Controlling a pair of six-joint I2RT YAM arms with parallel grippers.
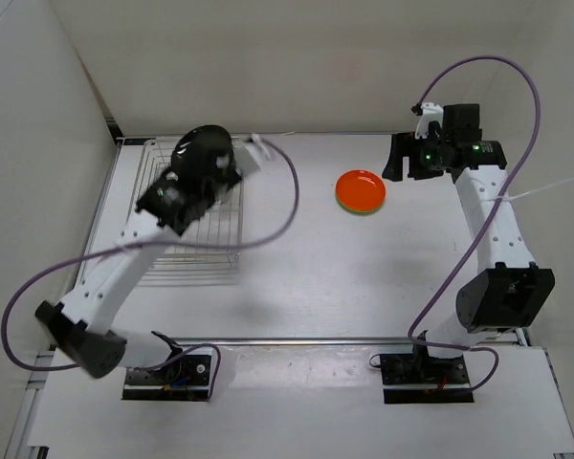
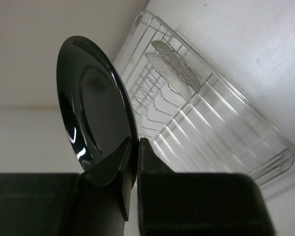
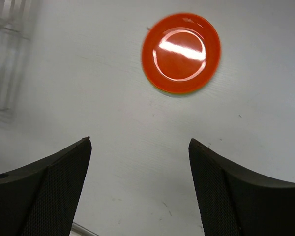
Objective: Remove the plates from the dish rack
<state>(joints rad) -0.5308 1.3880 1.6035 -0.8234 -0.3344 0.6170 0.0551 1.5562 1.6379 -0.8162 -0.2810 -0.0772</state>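
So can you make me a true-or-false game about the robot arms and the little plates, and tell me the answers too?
1. The left fingers pinch the black plate by its edge. True.
2. The orange plate stands in the dish rack. False: it lies flat on the table, away from the rack.
3. The right fingers are open with nothing between them. True.
4. The dish rack has no plates in it. False: a clear plate sits in it.
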